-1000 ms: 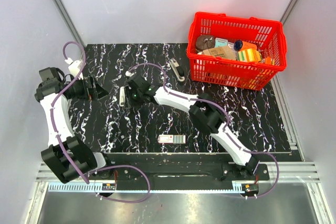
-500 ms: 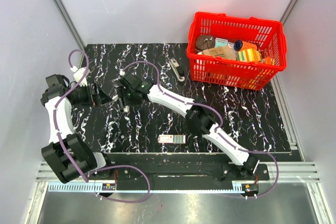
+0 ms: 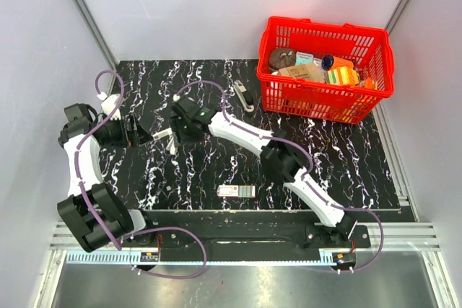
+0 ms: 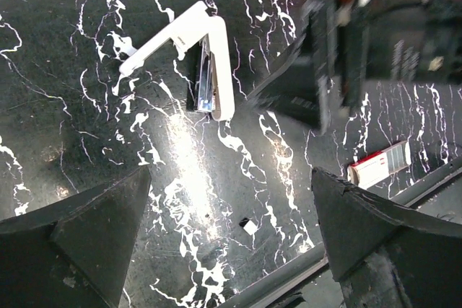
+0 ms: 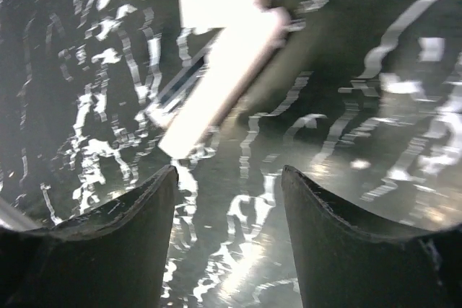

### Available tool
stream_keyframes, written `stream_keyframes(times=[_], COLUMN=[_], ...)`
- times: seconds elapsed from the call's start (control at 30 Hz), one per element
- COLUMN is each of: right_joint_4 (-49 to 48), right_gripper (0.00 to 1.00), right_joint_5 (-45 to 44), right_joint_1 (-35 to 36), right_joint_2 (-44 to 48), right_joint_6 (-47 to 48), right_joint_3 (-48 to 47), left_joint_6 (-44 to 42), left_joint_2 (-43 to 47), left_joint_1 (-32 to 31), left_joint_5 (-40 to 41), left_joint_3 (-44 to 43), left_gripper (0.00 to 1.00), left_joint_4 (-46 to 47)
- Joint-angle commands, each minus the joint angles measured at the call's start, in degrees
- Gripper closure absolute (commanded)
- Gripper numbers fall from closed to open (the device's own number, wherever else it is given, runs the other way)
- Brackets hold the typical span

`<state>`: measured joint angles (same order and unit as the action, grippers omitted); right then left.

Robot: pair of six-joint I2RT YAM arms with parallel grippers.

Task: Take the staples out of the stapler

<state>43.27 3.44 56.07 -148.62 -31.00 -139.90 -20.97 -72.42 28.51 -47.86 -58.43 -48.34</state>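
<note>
- The stapler (image 4: 222, 70) looked like a single closed strip a second ago. It now lies splayed in a V on the table (image 3: 216, 171), one arm pointing left and the other toward the near edge.
- The right gripper (image 3: 177, 132) was down over the stapler. It has since drawn back a little to the right, its jaws have spread wider, and nothing sits between its fingers.
- The left gripper (image 3: 148, 137) has shifted slightly nearer, and its arm has moved with it.

White stapler (image 4: 220, 63) lies flat, arms splayed open in a V
</note>
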Motion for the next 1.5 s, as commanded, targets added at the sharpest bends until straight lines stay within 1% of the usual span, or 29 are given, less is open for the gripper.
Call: stream_keyframes(times=[0.0, 0.07, 0.13, 0.23, 0.27, 0.33, 0.43, 0.53, 0.57, 0.67, 0.73, 0.8, 0.9, 1.03, 1.17, 1.27, 1.37, 1.47], right_joint_4=[0.15, -0.02, -0.02, -0.20, -0.63, -1.52, -3.44, -7.57, -8.71, -11.27, -12.50, -14.69, -16.37, -18.74, -21.64, -23.40, -24.02, -24.89], right_gripper=[0.34, 0.30, 0.28, 0.24, 0.23, 0.17, 0.16, 0.19, 0.19, 0.20, 0.20, 0.20, 0.20, 0.21, 0.22, 0.23, 0.24, 0.25], right_joint_5=[-7.73, -9.41, -10.20, -14.15, -15.38, -16.10, -16.01, -15.31, -15.05, -14.96, -14.43, -13.20, -11.97, -9.16, -6.79, -5.38, -4.06, -3.62], right_joint_1=[-7.02, -9.57, -12.12, -14.14, -14.85, -16.69, -18.71, -19.16, -19.07, -19.33, -19.51, -19.86, -20.04, -20.13, -20.04, -20.13, -20.48, -20.92], right_joint_2=[11.76, 14.22, 15.98, 18.44, 19.06, 19.77, 20.90, 23.28, 24.07, 25.30, 25.48, 25.74, 26.10, 27.67, 29.78, 31.10, 31.63, 31.98], right_joint_6=[3.40, 4.81, 5.69, 7.53, 7.89, 8.15, 8.41, 8.85, 8.94, 9.47, 9.65, 9.65, 9.65, 9.21, 8.42, 8.15, 7.98, 7.80], right_joint_3=[5.93, 9.71, 12.00, 15.08, 16.40, 18.42, 22.11, 27.46, 28.96, 32.05, 33.10, 34.51, 35.65, 37.85, 40.83, 42.51, 43.13, 43.74], left_joint_6=[0.32, 0.67, 1.54, 3.12, 3.56, 4.18, 4.71, 3.84, 3.66, 1.20, 0.06, -1.17, -2.58, -4.33, -6.36, -8.64, -11.19, -12.95], left_joint_2=[1.85, 1.93, 1.93, 1.85, 1.67, 0.53, -2.89, -7.89, -9.48, -12.73, -14.32, -15.72, -17.92, -21.35, -24.78, -25.23, -24.08, -24.87], left_joint_1=[0.14, -0.03, -1.35, -6.26, -8.97, -12.50, -16.20, -17.17, -17.17, -17.17, -17.52, -18.57, -20.07, -20.78, -20.87, -20.87, -21.21, -22.00], left_joint_5=[1.62, 2.24, 4.86, 11.88, 14.52, 19.09, 23.59, 28.24, 29.82, 32.91, 33.70, 34.84, 35.46, 35.29, 36.17, 35.47, 33.53, 32.65], left_joint_3=[1.56, 2.62, 3.59, 5.26, 5.70, 6.22, 5.18, 2.19, 1.58, 0.95, 0.87, 0.87, 0.52, -1.15, -2.91, -2.74, -1.69, -1.50], left_gripper=[0.01, 0.01, 0.01, 0.01, 0.01, 0.01, 0.01, 0.01, 0.03, 0.15, 0.19, 0.20, 0.19, 0.16, 0.17, 0.25, 0.42, 0.46], left_joint_4=[4.38, 5.88, 8.42, 13.34, 14.92, 17.73, 20.73, 22.49, 23.11, 24.60, 25.30, 26.53, 28.12, 30.05, 30.85, 31.02, 29.97, 27.87])
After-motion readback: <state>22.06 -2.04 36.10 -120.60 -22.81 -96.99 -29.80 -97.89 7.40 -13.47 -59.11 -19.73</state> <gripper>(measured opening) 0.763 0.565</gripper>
